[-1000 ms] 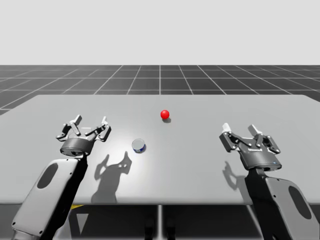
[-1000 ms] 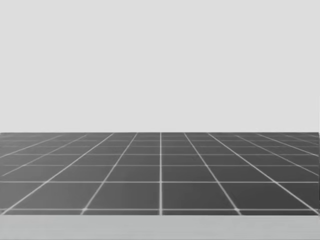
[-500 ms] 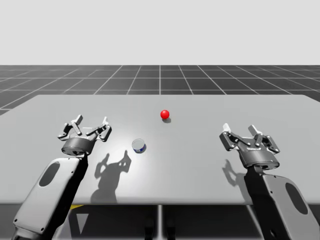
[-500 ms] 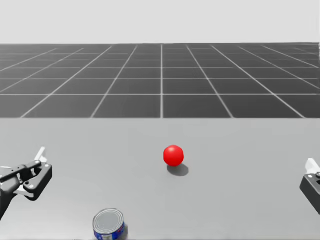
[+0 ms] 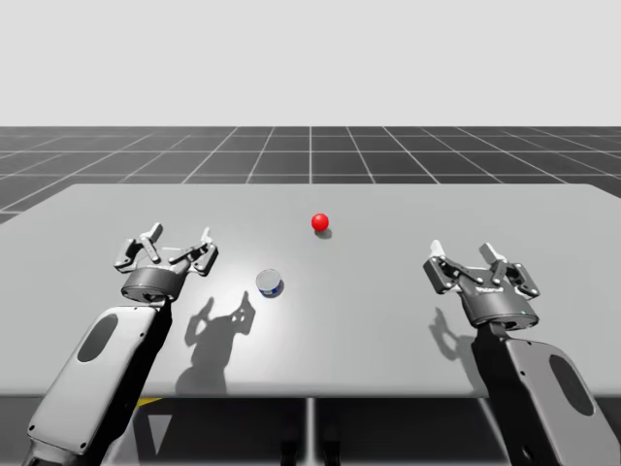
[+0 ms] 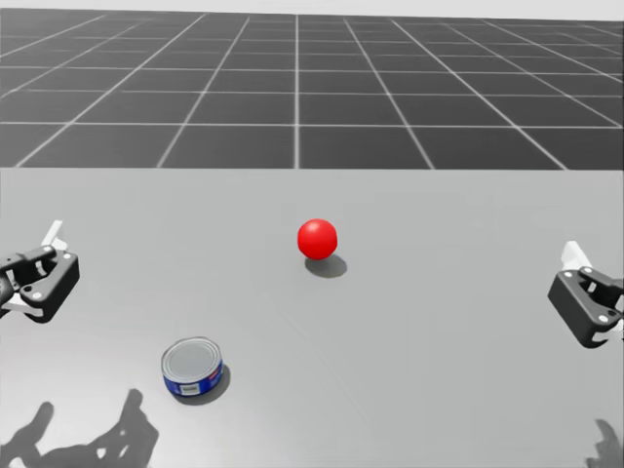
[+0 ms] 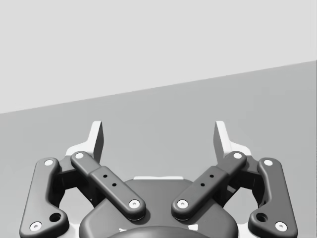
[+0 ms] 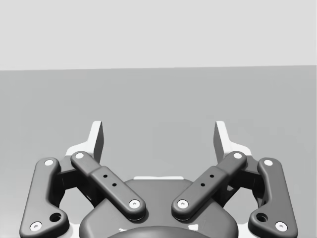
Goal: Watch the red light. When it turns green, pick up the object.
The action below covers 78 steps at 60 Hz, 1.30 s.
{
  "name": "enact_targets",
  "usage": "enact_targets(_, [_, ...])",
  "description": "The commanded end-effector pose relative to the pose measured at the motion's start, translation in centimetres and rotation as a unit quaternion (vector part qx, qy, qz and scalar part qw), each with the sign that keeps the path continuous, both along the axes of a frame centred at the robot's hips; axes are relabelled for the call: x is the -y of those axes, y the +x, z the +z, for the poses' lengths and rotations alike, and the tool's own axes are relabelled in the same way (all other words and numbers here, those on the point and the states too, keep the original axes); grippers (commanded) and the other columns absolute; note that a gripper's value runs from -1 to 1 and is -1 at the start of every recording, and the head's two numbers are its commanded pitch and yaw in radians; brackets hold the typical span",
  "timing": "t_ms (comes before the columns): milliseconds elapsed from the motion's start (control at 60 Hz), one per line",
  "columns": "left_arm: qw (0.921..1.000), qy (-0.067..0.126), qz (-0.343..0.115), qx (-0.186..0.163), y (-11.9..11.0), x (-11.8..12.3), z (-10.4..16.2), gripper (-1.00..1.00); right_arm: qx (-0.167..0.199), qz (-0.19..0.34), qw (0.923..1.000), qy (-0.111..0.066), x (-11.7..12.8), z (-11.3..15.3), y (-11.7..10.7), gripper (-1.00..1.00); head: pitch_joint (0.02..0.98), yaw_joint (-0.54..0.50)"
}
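Fingers (image 7: 96,139) of my left gripper (image 5: 177,235) stand spread wide, released, with nothing between them; in the left wrist view only the plain grey surface of the table (image 5: 388,301) lies ahead of them. This gripper hangs over the left part of the table, and its shadow falls on the surface nearer to me. To its right, and somewhat nearer to me in the head view, the short round blue can (image 6: 192,368) stands upright on its base, silver lid up. It is apart from the left fingers, outside their gap, and touched by neither gripper. Further right and further back, close to the middle of the table, sits the light (image 6: 317,239), a small ball that shows red, with a dark shadow just beside it; it is apart from the can. At the far right my right gripper (image 5: 464,249) hangs over the table, well apart from the can and with the light lying between the two in left-to-right order. Its fingers are likewise spread wide and empty, and the right wrist view shows bare grey table ahead of them.
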<state>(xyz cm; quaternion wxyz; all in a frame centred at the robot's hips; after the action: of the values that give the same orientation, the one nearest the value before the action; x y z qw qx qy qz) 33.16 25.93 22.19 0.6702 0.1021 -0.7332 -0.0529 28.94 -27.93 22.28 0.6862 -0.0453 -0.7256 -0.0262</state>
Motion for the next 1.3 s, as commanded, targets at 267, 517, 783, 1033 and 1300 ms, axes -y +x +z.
enact_targets(267, [1.0000,-0.002,-0.001,0.001,-0.03,0.08,0.06,-1.00,0.001,0.004,1.0000,-0.005,-0.18,-0.06,0.00,-1.00,0.583,-0.03])
enact_targets(517, [1.0000,-0.001,-0.001,0.001,-0.04,0.11,0.05,-1.00,0.001,0.005,1.0000,-0.004,-0.23,-0.04,-0.03,-1.00,0.586,-0.04])
enact_targets(783, [1.0000,0.000,-0.001,0.001,-0.09,0.12,0.02,-1.00,0.000,0.007,1.0000,-0.003,-0.32,-0.05,-0.13,-1.00,0.587,-0.04])
enact_targets(1033, [1.0000,0.000,-0.001,0.001,-0.09,0.08,0.01,-1.00,0.000,0.008,1.0000,-0.004,-0.40,-0.11,-0.16,-1.00,0.586,-0.03])
enact_targets(1300, [1.0000,0.003,0.001,0.002,-0.06,0.13,0.02,-1.00,0.000,0.007,1.0000,-0.004,-0.39,-0.11,-0.14,-1.00,0.587,-0.03])
